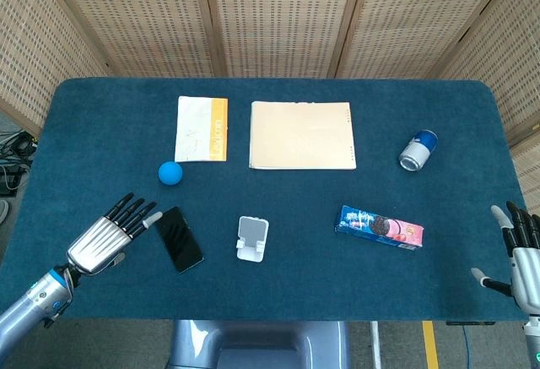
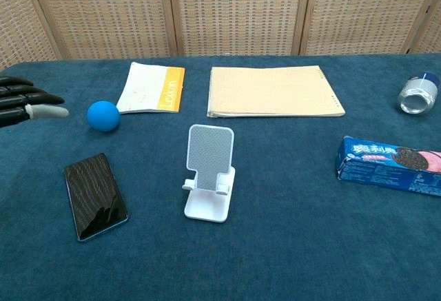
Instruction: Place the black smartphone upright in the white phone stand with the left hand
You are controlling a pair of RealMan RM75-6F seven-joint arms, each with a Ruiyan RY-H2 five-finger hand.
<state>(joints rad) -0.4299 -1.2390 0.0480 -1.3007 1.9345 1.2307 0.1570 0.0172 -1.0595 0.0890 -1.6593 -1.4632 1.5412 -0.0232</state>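
Observation:
The black smartphone (image 1: 178, 238) (image 2: 95, 195) lies flat, screen up, on the blue table left of the white phone stand (image 1: 252, 239) (image 2: 208, 171), which stands upright and holds nothing. My left hand (image 1: 112, 232) (image 2: 26, 101) hovers just left of the phone with its fingers stretched out and apart, their tips close to the phone's far-left corner, holding nothing. My right hand (image 1: 521, 255) stays at the table's front right corner, fingers spread, holding nothing; the chest view does not show it.
A blue ball (image 1: 170, 172) (image 2: 103, 116) sits just behind the phone. Farther back lie a white-and-yellow booklet (image 1: 202, 128) and a tan folder (image 1: 301, 135). A cookie box (image 1: 379, 227) and a tipped can (image 1: 418, 150) lie on the right.

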